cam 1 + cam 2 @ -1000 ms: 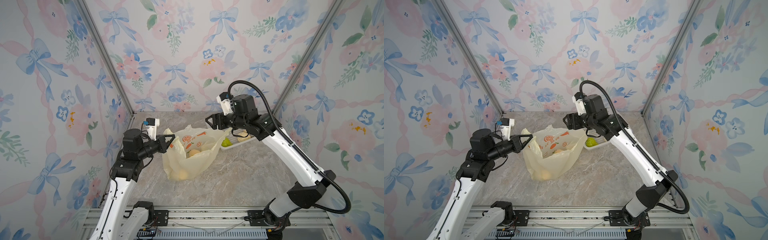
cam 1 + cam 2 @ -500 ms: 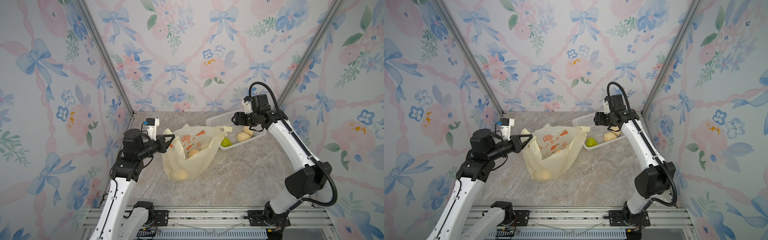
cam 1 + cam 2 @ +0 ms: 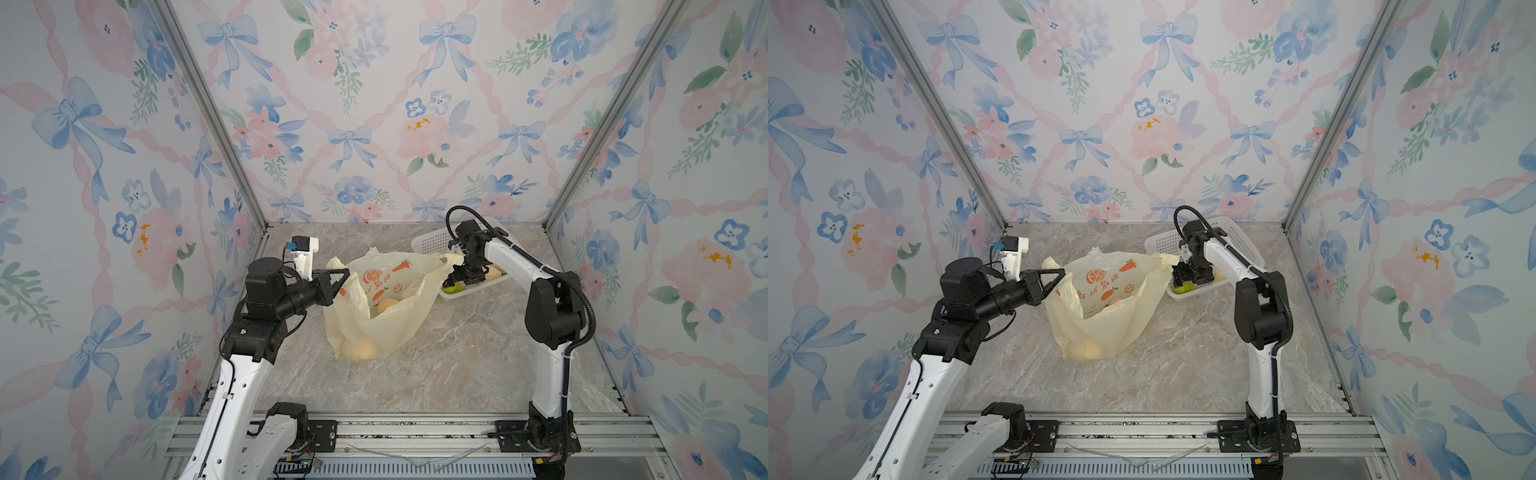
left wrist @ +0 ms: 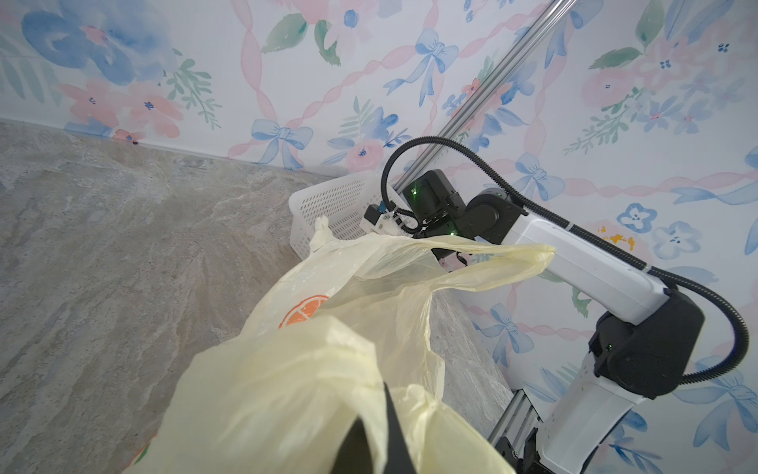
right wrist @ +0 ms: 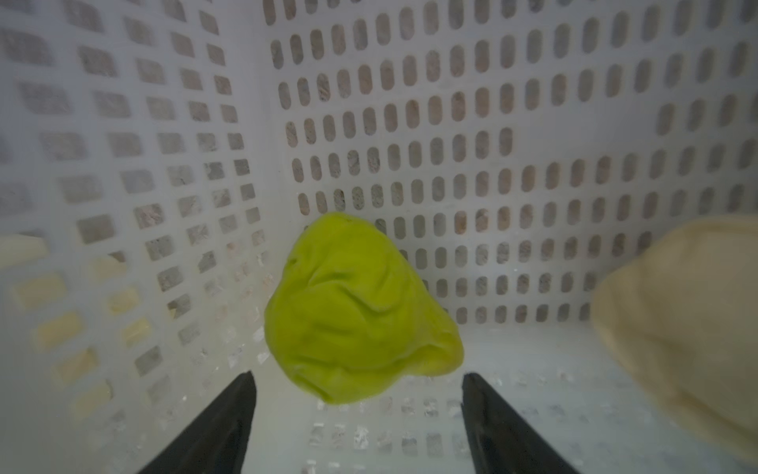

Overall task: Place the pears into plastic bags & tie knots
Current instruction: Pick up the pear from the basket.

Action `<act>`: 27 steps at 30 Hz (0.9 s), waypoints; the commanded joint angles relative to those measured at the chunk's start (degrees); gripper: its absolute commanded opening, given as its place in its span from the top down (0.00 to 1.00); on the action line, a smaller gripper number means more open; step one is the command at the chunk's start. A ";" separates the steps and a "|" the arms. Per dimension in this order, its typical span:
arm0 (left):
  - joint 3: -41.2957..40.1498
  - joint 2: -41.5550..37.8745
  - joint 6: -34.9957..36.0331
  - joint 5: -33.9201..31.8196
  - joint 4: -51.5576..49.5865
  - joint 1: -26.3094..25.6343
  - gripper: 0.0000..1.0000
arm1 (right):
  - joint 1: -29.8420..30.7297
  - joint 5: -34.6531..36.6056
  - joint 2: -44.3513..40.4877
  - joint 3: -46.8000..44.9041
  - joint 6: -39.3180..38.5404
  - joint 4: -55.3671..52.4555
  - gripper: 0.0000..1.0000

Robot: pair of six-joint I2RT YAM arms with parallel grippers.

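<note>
**A:** First entry?

**B:** Green pear (image 5: 361,312), lying in a corner of the white perforated basket (image 5: 451,123). A cream pear (image 5: 689,328) lies near it, not touching. Its skin is lumpy and creased. It is probably light and slightly soft, so a hard squeeze may dent it. Best hold: across the broad belly, not the narrow end.

**A:** Claws?

**B:** Right claw (image 5: 359,374) is spread wide, one finger on either side of the green pear, holding nothing. Left claw (image 3: 347,272) is pinched on the plastic bag's rim, keeping the mouth up.

**A:** The bag?

**B:** Plastic bag (image 3: 386,328), thin, limp and likely slippery, on the worktop (image 3: 457,353) just beside the basket. Inside it are an upper pear (image 3: 388,304) and a lower pear (image 3: 365,348). No knot tied yet.
</note>
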 commanded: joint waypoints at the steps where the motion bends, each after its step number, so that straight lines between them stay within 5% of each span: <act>1: -0.24 -0.70 -0.63 -0.57 1.09 0.03 1.00 | 0.52 1.16 3.88 2.76 -0.93 -1.19 0.20; 12: -0.45 -0.92 -0.97 -0.61 1.06 0.03 1.00 | 0.70 3.32 1.16 1.86 -0.17 2.55 0.47; 20: -0.13 -1.17 -1.01 -0.65 1.15 0.03 1.00 | 1.25 2.92 -16.76 -1.80 2.39 2.79 0.45; 27: 0.07 -1.08 -0.81 -0.55 1.06 0.03 1.00 | 7.79 4.94 -29.49 7.24 4.83 -0.32 0.43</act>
